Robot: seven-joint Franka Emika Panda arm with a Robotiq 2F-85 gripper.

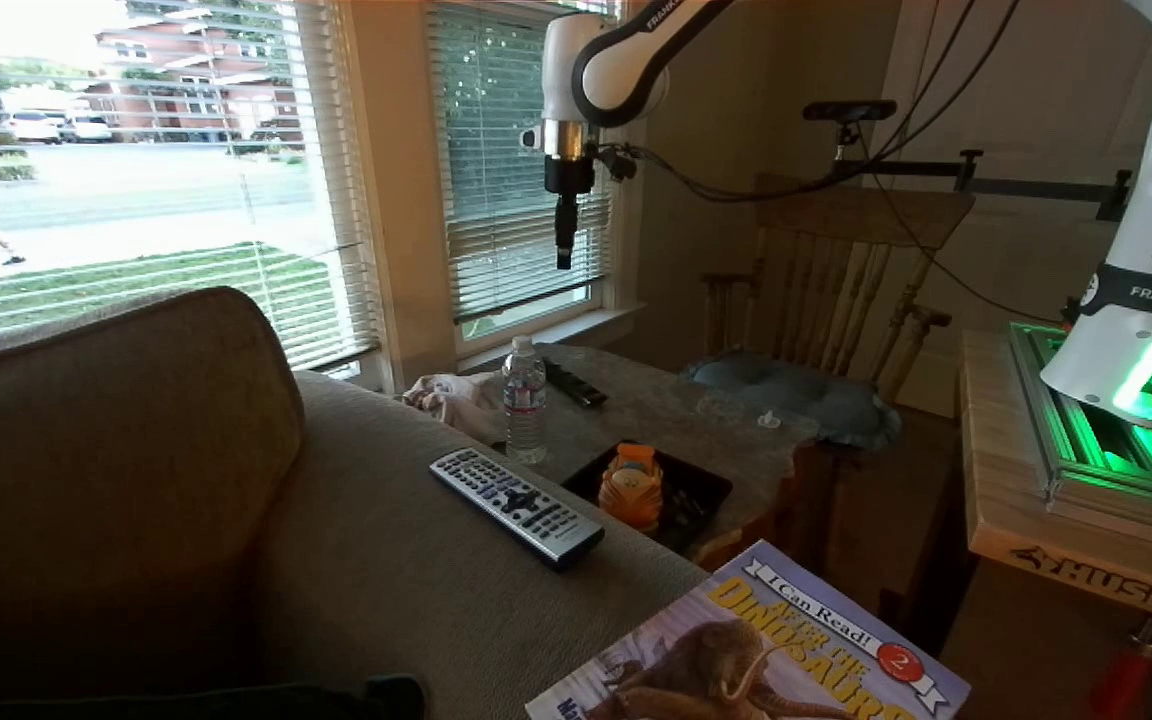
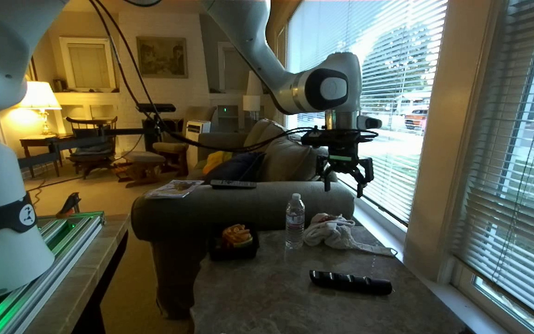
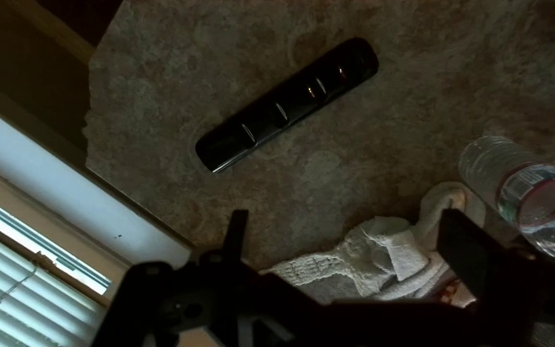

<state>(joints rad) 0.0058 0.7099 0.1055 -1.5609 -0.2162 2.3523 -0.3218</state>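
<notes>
My gripper [image 1: 564,262] [image 2: 344,191] [image 3: 344,212] is open and empty, pointing down above the stone-patterned table [image 2: 257,301]. A crumpled white cloth [image 3: 388,260] [image 2: 329,232] [image 1: 461,402] shows below and between the fingers in the wrist view, not touched. A clear water bottle [image 3: 523,193] [image 2: 295,225] [image 1: 525,410] stands upright beside the cloth. A glossy black ridged object [image 3: 287,106] [image 2: 350,283] [image 1: 574,383] lies on the table. An orange toy-like object [image 1: 631,490] [image 2: 237,235] sits in a black tray [image 1: 711,492].
A silver remote [image 1: 516,505] [image 2: 233,184] and a dinosaur book [image 1: 766,650] [image 2: 174,189] lie on the sofa arm [image 1: 366,480] beside the table. Windows with blinds [image 2: 406,153] stand close to the gripper. A wooden chair [image 1: 831,290] stands behind the table.
</notes>
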